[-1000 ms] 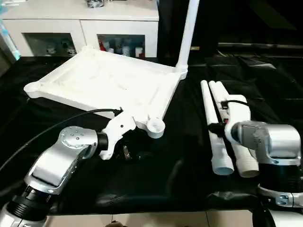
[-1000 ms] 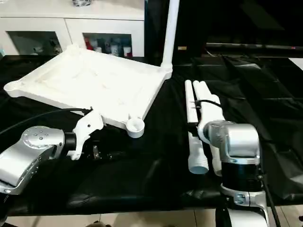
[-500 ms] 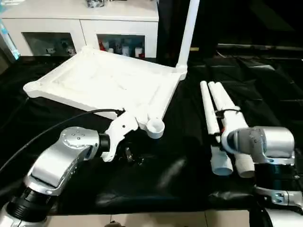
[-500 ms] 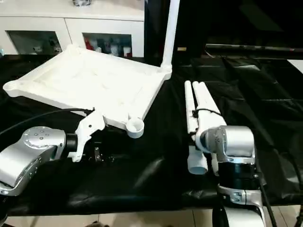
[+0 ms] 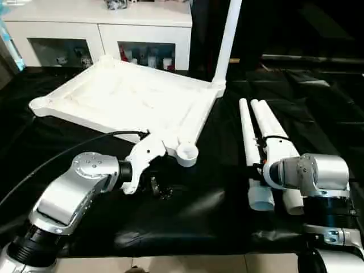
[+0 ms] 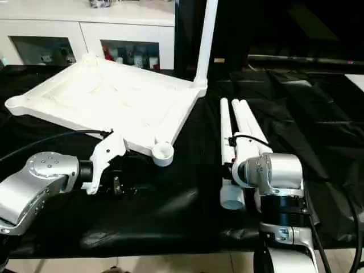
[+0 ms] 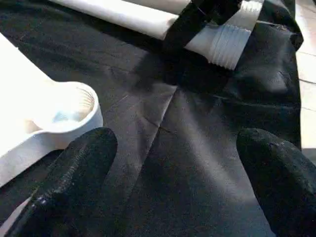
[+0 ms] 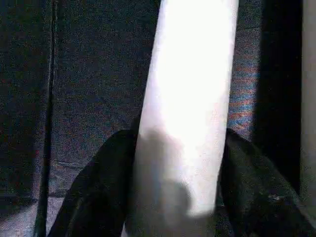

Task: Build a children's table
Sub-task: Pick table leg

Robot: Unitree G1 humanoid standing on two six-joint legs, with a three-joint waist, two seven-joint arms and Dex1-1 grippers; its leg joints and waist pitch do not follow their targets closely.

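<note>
The white tabletop (image 5: 125, 102) lies underside up on the black cloth, with one leg (image 5: 227, 40) standing upright in its far right corner. Its near corner socket (image 5: 186, 152) is empty. My left gripper (image 7: 175, 153) is open just in front of that socket (image 7: 64, 111), holding nothing. Three loose legs lie side by side on the right. My right gripper (image 8: 180, 160) is shut on the leftmost leg (image 5: 246, 133), near its threaded end (image 7: 224, 44). Both black fingers press against the white tube (image 8: 192, 74). The other two legs (image 5: 272, 122) lie beside it.
A white glass-door cabinet (image 5: 96, 23) stands behind the black-draped table (image 5: 193, 222). A black cable (image 5: 57, 156) runs along my left forearm. The table's front edge is just below my arms, with floor beyond it.
My right arm has dropped and shifted left onto the leftmost loose leg, closing on it; the leg's near end has swung slightly left. The left arm has stayed put.
</note>
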